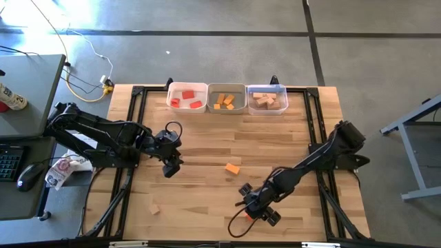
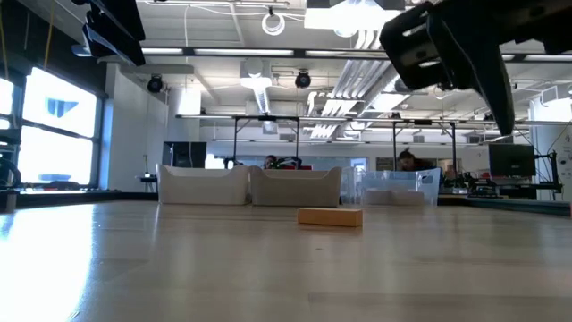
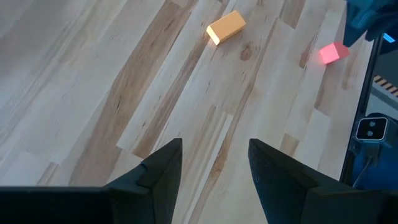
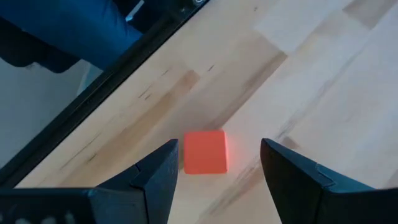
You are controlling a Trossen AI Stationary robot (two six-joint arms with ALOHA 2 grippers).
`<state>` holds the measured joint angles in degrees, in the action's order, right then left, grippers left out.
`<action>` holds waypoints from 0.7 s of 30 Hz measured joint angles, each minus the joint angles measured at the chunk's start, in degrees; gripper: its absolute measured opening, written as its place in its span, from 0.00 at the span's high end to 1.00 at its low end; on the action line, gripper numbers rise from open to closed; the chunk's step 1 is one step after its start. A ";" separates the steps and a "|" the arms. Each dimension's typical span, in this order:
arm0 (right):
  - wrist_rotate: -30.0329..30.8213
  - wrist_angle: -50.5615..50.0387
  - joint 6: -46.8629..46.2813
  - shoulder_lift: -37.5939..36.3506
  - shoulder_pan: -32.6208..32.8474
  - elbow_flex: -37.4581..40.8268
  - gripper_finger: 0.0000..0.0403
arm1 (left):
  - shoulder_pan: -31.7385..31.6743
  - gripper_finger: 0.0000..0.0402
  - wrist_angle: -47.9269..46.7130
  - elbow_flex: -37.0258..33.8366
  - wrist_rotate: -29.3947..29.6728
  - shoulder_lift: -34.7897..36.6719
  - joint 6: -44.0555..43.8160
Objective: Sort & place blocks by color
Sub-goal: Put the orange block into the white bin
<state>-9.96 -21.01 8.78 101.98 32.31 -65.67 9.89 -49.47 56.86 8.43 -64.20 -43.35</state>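
A red cube (image 4: 205, 151) lies flat on the table near its near edge. My right gripper (image 4: 219, 152) is open over it with a finger on either side, not touching it; the high view places this gripper (image 1: 256, 207) there and partly hides the cube. My left gripper (image 1: 170, 162) is open and hovers over bare table left of centre. An orange-yellow block (image 1: 233, 168) lies mid-table; the left wrist view shows it (image 3: 226, 27) ahead, with the red cube (image 3: 333, 53) farther off. A pale wood block (image 1: 155, 209) lies near the near-left corner.
Three bins stand in a row at the far edge: one with red pieces (image 1: 187, 88), one with orange-yellow pieces (image 1: 227, 88), one clear with pale wood pieces (image 1: 267, 89). A black frame (image 1: 134, 131) rims the table. A desk with a mouse and keyboard stands beyond the left edge.
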 joint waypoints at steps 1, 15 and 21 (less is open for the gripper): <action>-0.07 0.54 -0.37 0.61 0.03 0.00 0.47 | 0.00 0.57 0.00 0.00 0.02 0.00 0.00; -0.08 2.21 -1.15 5.97 1.14 0.00 0.47 | 0.02 0.57 0.00 0.00 0.15 0.00 0.00; 0.07 2.45 -1.01 6.85 1.23 0.00 0.47 | 0.02 0.57 0.00 0.00 0.15 0.00 0.00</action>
<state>-9.89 -18.56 7.77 108.84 33.54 -65.67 9.91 -49.47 56.86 8.58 -64.20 -43.35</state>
